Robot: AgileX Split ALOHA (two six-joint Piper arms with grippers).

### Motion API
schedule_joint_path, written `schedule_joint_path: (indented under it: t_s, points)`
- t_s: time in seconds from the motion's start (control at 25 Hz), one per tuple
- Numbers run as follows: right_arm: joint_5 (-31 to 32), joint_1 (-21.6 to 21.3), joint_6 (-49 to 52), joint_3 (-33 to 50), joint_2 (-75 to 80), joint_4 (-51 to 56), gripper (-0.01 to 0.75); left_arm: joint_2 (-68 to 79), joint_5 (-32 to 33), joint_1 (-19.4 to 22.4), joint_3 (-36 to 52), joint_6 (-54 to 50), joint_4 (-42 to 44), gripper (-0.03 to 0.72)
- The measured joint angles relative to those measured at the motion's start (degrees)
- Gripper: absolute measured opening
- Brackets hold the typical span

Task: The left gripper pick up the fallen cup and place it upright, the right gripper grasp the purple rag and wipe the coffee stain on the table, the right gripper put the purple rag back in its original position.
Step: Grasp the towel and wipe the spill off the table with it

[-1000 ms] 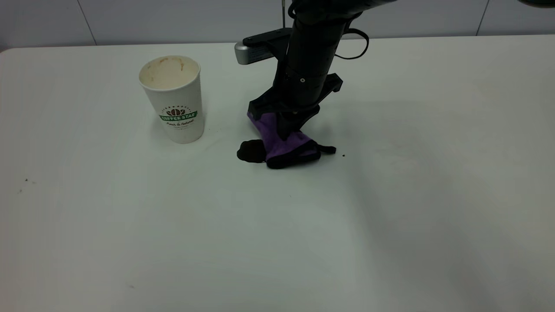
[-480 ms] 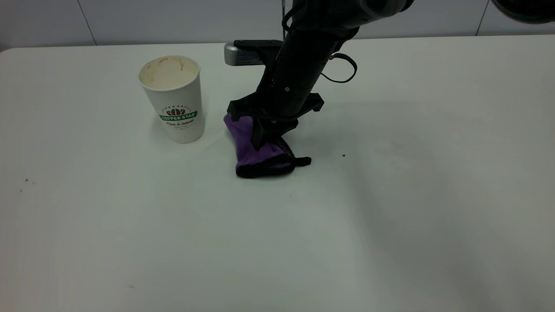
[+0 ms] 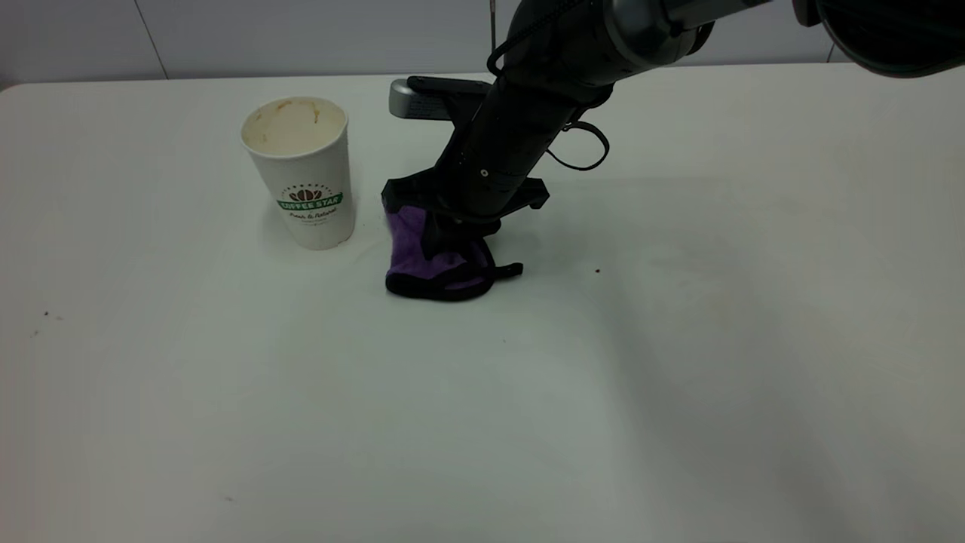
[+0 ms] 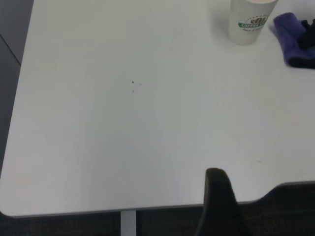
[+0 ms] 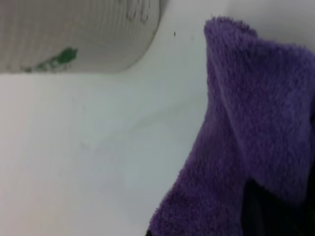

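cup: paper coffee cup (image 3: 300,172) upright on the table (image 3: 678,362), mouth up, green banner logo facing the exterior camera, tan smears on the inner wall. Also seen at the edge of the left wrist view (image 4: 248,20) and as a dimpled wall with a green patch in the right wrist view (image 5: 74,34).
purple rag: purple rag (image 3: 422,256) bunched into a lump, lower edge pressed on the table just right of the cup, not touching it. Black edging runs along the bottom, small black loop tab (image 3: 511,270) sticks out to the right. Plush pile fills much of the right wrist view (image 5: 246,132); a corner shows in the left wrist view (image 4: 294,39).
right gripper: right gripper (image 3: 445,237) comes down at a tilt from upper right, fingers clamped on the top of the rag, crossbar just above the cloth. Grey block (image 3: 407,99) and looped cable (image 3: 580,147) sit higher on the arm.
coffee stain: not visible anywhere; rag covers the spot beside the cup.
left gripper: left gripper (image 4: 219,201) only shows one dark finger, held above the table's near edge, well apart from the cup. The fingers are apart.
table: a few tiny dark specks (image 3: 597,270) right of the rag and (image 3: 45,314) far left.
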Motion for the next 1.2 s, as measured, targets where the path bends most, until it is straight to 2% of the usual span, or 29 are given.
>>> schedule_joint_path:
  t_s: [0.24,0.4,0.56,0.64,0.8,0.92,1.08,1.2]
  points:
    - [-3.9,-0.3,3.4,0.0,0.4,-1.1,0.069,0.0,0.0,0.0,0.0,0.0,0.0,0.501]
    - [-3.2,-2.1,7.4,-0.3,0.4,-3.2,0.071,0.0,0.0,0.0,0.0,0.0,0.0,0.501]
    - [1.6,-4.6,11.3,-1.0,0.3,-5.6,0.071,0.0,0.0,0.0,0.0,0.0,0.0,0.501]
    - [6.1,-5.2,12.5,-2.1,0.3,-7.6,0.071,0.0,0.0,0.0,0.0,0.0,0.0,0.501]
    - [15.8,-5.3,13.6,-5.6,0.4,-12.0,0.072,0.0,0.0,0.0,0.0,0.0,0.0,0.501]
    - [20.7,-4.4,13.9,-7.6,0.4,-12.9,0.073,0.0,0.0,0.0,0.0,0.0,0.0,0.501]
    - [21.1,-1.8,14.0,-8.4,0.5,-13.2,0.073,0.0,0.0,0.0,0.0,0.0,0.0,0.501]
    - [16.4,0.4,13.2,-8.4,0.7,-13.2,0.074,0.0,0.0,0.0,0.0,0.0,0.0,0.501]
